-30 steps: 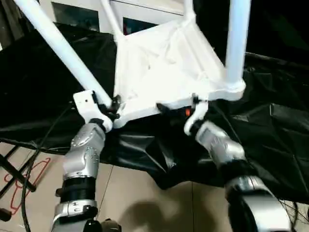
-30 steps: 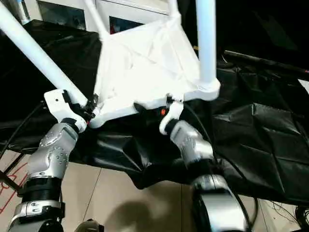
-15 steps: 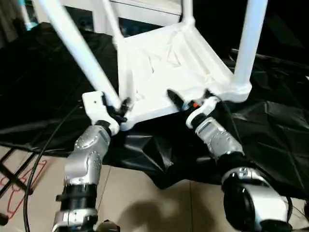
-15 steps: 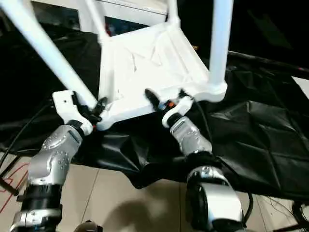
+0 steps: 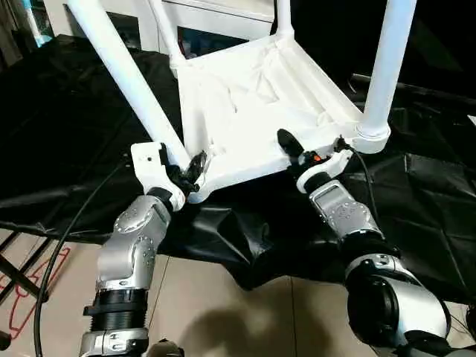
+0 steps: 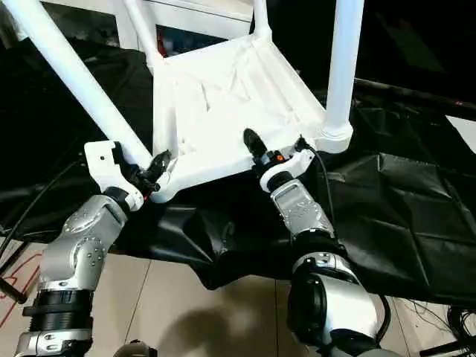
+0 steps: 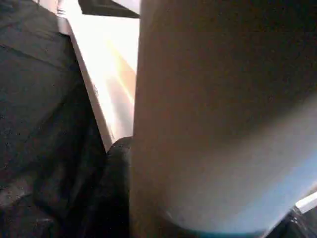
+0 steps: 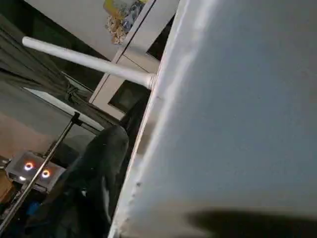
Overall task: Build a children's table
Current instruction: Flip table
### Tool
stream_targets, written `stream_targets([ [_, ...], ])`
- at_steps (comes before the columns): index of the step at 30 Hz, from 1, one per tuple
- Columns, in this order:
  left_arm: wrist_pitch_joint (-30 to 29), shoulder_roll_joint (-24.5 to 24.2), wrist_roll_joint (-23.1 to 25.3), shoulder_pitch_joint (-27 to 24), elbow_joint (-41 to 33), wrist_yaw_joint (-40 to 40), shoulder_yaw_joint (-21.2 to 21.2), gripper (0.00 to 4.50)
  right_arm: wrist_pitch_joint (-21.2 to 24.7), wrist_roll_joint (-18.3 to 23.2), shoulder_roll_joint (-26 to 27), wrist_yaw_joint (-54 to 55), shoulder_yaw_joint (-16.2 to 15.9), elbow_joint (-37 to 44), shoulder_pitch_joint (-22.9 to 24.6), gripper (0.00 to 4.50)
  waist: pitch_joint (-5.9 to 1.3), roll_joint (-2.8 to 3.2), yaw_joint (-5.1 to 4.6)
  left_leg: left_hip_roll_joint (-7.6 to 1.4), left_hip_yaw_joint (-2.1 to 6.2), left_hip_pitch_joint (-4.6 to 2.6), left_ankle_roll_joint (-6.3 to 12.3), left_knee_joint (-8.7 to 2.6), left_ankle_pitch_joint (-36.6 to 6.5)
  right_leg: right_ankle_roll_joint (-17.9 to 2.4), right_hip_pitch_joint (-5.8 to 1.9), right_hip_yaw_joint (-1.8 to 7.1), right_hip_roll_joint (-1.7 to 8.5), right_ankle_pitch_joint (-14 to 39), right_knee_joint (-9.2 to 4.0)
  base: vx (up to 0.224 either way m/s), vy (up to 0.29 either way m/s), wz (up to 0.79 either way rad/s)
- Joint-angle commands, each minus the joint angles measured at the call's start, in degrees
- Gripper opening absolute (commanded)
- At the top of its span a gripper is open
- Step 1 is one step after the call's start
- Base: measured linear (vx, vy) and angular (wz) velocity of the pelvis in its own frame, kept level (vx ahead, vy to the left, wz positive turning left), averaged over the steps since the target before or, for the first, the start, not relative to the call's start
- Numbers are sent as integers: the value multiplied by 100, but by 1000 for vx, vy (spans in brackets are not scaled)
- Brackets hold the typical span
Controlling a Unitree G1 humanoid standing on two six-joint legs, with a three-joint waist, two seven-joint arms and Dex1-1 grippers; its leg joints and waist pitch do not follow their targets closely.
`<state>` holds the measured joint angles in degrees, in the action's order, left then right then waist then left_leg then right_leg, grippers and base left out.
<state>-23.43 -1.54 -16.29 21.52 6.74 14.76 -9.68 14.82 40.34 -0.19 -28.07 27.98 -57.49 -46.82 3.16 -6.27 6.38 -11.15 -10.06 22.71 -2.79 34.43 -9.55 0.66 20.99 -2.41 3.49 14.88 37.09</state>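
Left eye view shows my left pincer (image 5: 192, 168) clamping the table's near-left leg (image 5: 130, 78) while my right pincer (image 5: 301, 151) straddles the tabletop (image 5: 253, 111) rim, not visibly tight, so the upturned table could slip and twist.

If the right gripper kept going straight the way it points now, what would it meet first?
Probably the ribbed underside of the table top: the right gripper straddles its near rim, one black finger already lying over the ribs. Depth is hard to judge.

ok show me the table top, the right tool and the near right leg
table top (image 5: 245, 111), left eye view, ribbed underside
right tool (image 5: 297, 149), left eye view, between its fingertips at the top's near edge
near right leg (image 5: 383, 67), left eye view, mid tube
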Motion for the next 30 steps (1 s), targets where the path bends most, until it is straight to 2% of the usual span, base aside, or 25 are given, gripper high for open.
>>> stream_targets([
  [1, -258, 207, -453, -77, 19, 301, 129, 217, 50, 59, -89, -55, 87, 1, -171, 280, -409, 31, -7, -255, 26, -194, 168, -351, 40, -1264, -215, 207, 444, -1261, -305, 0, 0, 0],
  [6, -236, 196, -429, -101, 6, 316, 134, 217, 64, 50, -94, -64, 88, -16, -185, 236, -408, 33, -7, -254, 23, -193, 181, -350, 52, -1278, -212, 205, 446, -1256, -308, 0, 0, 0],
  [9, -217, 185, -396, -116, 9, 306, 143, 217, 59, 42, -92, -55, 104, -9, -189, 226, -405, 27, -10, -254, 22, -195, 167, -353, -10, -1273, -213, 208, 448, -1171, -315, 0, 0, 0],
  [10, -215, 156, -355, -130, 17, 282, 137, 252, 28, 25, -87, -33, 117, 5, -194, 219, -406, 28, -11, -256, 24, -193, 165, -353, 3, -1266, -213, 206, 447, -1175, -313, 0, 0, 0],
  [12, -231, 86, -428, -145, 28, 493, 155, 287, -40, -5, -92, 26, 125, 39, -198, 217, -407, 30, -13, -256, 24, -197, 166, -352, 27, -1264, -208, 204, 444, -1192, -310, 0, 0, 0],
  [15, -344, -84, -441, -211, -65, 624, 158, 307, -112, 29, -119, 154, 191, 178, -183, 212, -424, 23, -3, -240, 15, -196, 169, -335, 175, -1308, -211, 204, 432, -1345, -281, 0, 0, 0],
  [18, -410, -298, -488, -321, -188, 710, 39, 339, -215, 40, -226, 323, 282, 330, -145, 209, -439, 16, -3, -223, 8, -185, 282, -306, 431, -1312, -211, 201, 412, -1709, -246, 0, 0, 0],
  [19, -485, -429, -528, -426, -294, 866, 69, 339, -258, 31, -288, 378, 304, 382, -125, 209, -444, 62, 4, -230, 15, -187, 299, -304, 459, -1309, -206, 198, 417, -1769, -234, 0, 0, 0],
  [21, -595, -622, -561, -603, -479, 1113, 171, 353, -322, 19, -382, 453, 334, 432, -107, 209, -435, 51, 8, -235, 9, -197, 305, -306, 442, -1302, -191, 194, 404, -1739, -239, 0, 0, 0],
  [22, -643, -734, -556, -713, -585, 1244, 237, 363, -371, 6, -450, 509, 367, 450, -101, 209, -424, 88, 23, -238, -1, -222, 266, -314, 337, -1284, -166, 195, 397, -1606, -254, 0, 0, 0],
  [26, -758, -968, -531, -995, -847, 1359, 317, 387, -404, -6, -633, 659, 475, 634, -34, 209, -413, 88, 69, -251, -7, -237, 65, -340, 93, -1186, -159, 193, 380, -1386, -270, 0, 0, 0],
  [28, -767, -1084, -500, -1119, -983, 1356, 357, 412, -351, -125, -755, 727, 406, 843, 76, 209, -409, 86, 121, -240, -22, -253, -27, -346, -5, -1077, -151, 204, 376, -1317, -284, 0, 0, 0],
  [29, -732, -1127, -457, -1157, -1045, 1365, 387, 422, -305, -199, -815, 771, 352, 944, 136, 209, -404, 68, 133, -239, -26, -245, -48, -352, -60, -1041, -154, 206, 380, -1268, -292, 0, 0, 0],
  [30, -710, -1163, -410, -1183, -1115, 1366, 421, 425, -256, -249, -873, 827, 324, 1052, 193, 209, -398, 77, 141, -240, -26, -239, -70, -360, -73, -1009, -154, 205, 380, -1224, -302, 0, 0, 0],
])
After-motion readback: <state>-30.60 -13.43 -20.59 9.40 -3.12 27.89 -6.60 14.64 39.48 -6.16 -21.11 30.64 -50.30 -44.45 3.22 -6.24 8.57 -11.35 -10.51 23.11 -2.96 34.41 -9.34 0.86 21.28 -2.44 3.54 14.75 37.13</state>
